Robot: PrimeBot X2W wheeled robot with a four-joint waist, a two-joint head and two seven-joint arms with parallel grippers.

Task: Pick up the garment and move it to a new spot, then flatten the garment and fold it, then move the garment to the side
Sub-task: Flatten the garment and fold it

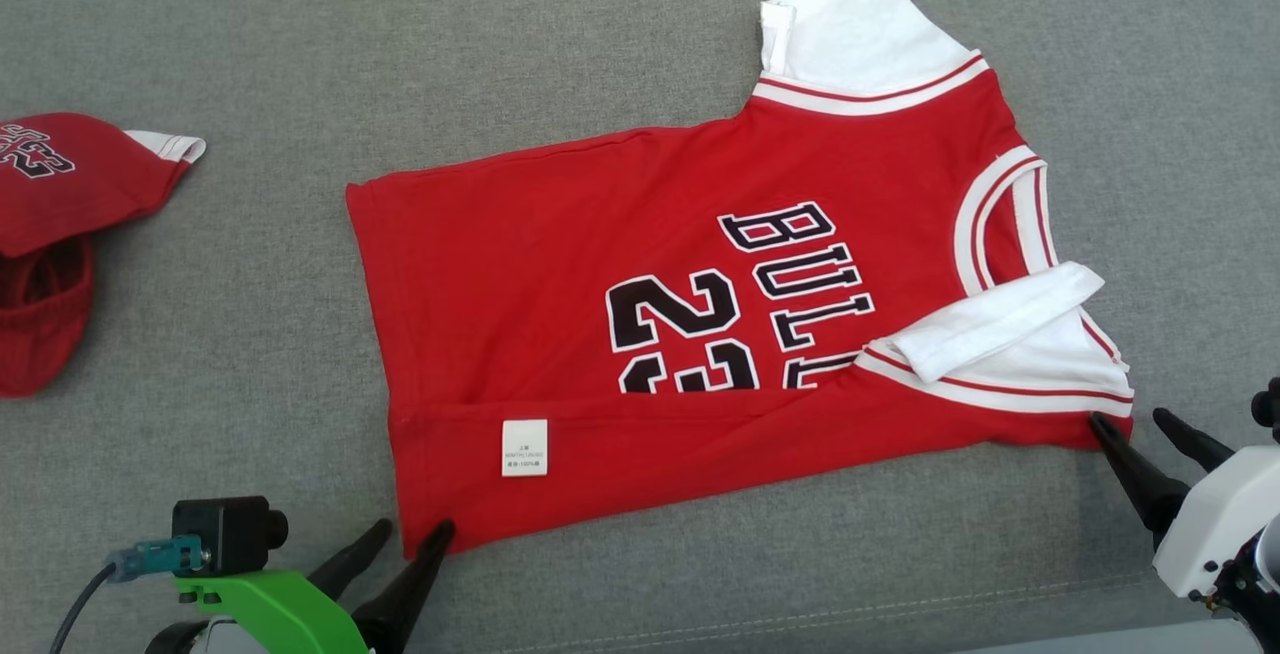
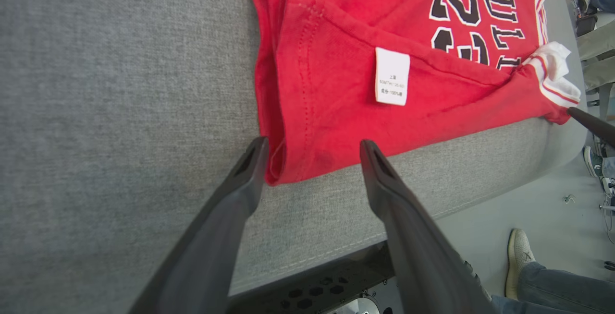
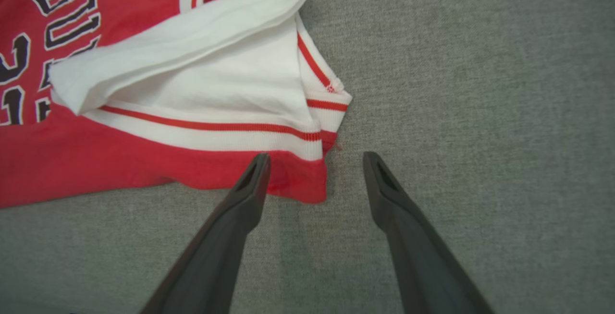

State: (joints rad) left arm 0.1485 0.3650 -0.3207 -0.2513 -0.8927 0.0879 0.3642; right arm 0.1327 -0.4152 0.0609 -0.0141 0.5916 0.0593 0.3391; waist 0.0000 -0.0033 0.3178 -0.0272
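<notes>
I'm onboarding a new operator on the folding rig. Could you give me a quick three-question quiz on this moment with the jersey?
1. True or false: the jaws of the left gripper and the right gripper are shut on the red Bulls jersey.
2. Where does the white care label sit? A) on the folded-over near edge B) on a white sleeve C) on the grey surface
3. Which gripper stands at the jersey's hem corner?
Key: 1 false, both stand open. 2 A. 3 the left.
</notes>
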